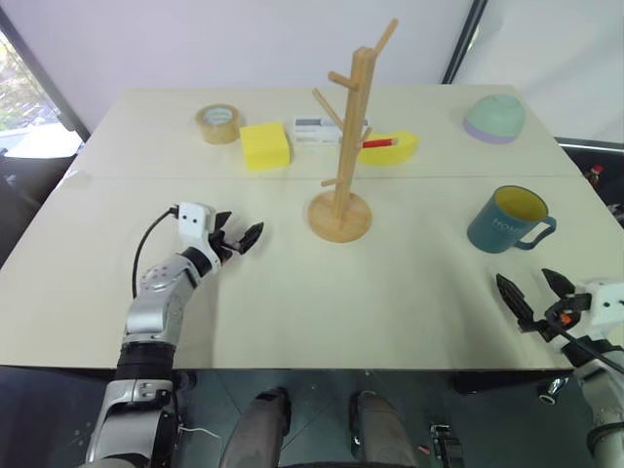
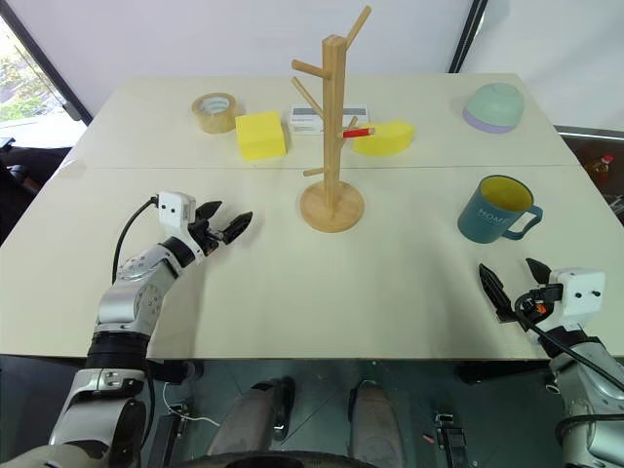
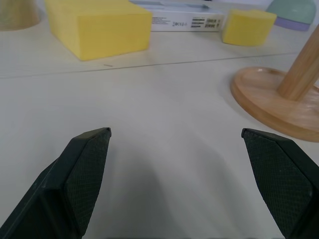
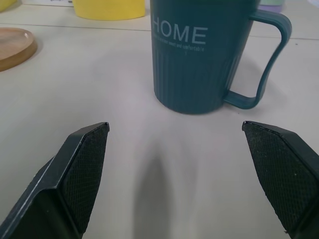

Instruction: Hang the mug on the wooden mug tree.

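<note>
Before the mug (image 4: 197,55), right gripper (image 1: 534,295) gapes wide — empty.

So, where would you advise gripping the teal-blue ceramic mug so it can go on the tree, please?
Probably across the ribbed body of the teal-blue ceramic mug, coming in level from the near side with the open right gripper. The mug stands upright and its loop handle juts sideways, so it stays free for a peg.
</note>
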`<state>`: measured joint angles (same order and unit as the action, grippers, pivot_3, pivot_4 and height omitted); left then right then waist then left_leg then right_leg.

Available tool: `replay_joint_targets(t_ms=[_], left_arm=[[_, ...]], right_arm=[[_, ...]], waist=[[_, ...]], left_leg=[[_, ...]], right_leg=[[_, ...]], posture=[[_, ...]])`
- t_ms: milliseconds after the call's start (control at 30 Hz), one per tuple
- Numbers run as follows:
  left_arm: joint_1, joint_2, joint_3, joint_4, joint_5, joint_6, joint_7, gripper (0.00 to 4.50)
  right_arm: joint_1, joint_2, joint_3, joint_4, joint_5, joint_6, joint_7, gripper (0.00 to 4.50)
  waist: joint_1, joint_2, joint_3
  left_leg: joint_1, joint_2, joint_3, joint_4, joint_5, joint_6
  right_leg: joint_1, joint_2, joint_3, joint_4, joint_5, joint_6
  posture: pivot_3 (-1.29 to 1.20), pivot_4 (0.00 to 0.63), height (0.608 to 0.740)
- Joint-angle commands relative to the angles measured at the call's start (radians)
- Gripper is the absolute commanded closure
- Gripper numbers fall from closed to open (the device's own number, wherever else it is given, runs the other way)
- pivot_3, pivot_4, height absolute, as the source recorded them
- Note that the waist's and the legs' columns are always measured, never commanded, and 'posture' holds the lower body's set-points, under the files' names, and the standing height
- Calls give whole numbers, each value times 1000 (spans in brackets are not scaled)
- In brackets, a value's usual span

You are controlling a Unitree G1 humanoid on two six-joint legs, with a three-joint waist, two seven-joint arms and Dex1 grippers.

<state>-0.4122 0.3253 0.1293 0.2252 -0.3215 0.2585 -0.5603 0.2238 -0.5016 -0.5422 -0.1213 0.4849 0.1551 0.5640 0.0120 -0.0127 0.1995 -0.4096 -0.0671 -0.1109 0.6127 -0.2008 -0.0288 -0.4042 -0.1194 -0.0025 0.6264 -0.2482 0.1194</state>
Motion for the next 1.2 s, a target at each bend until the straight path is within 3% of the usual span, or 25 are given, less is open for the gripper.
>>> replay_joint_targets(t_ms=[33,400,767,1000,1200], left_arm=[[-21,7,-7,-15,8,-6,-3,0],[24,20,-53,-89,9,-21,-88,0],[90,73,-296,-489,-182,135,-449,0],[40,65,-359,-539,-181,169,-455,0],[42,72,-355,-556,-179,172,-455,0]], right_arm=[[2,-3,-28,-20,4,-22,-8,52],[-14,-23,-50,13,-9,3,-64,52],[-143,-3,-9,48,-98,29,-229,52],[-280,-5,35,193,-178,43,-325,52],[-399,-39,40,372,-196,1,-314,52]], waist=[[0,0,0],[0,0,0],[-1,1,-1],[-1,2,-1],[-3,2,0]], left_leg=[[0,0,0,0,0,0],[0,0,0,0,0,0],[0,1,1,0,0,0],[0,1,1,0,0,0],[0,0,2,0,0,1]], right_leg=[[0,0,0,0,0,0],[0,0,0,0,0,0],[0,0,0,-2,0,-2],[0,0,0,-2,1,-2],[0,0,0,-2,1,-2]], posture=[[0,150,740],[0,150,740],[0,150,740],[0,150,740],[0,150,740]])
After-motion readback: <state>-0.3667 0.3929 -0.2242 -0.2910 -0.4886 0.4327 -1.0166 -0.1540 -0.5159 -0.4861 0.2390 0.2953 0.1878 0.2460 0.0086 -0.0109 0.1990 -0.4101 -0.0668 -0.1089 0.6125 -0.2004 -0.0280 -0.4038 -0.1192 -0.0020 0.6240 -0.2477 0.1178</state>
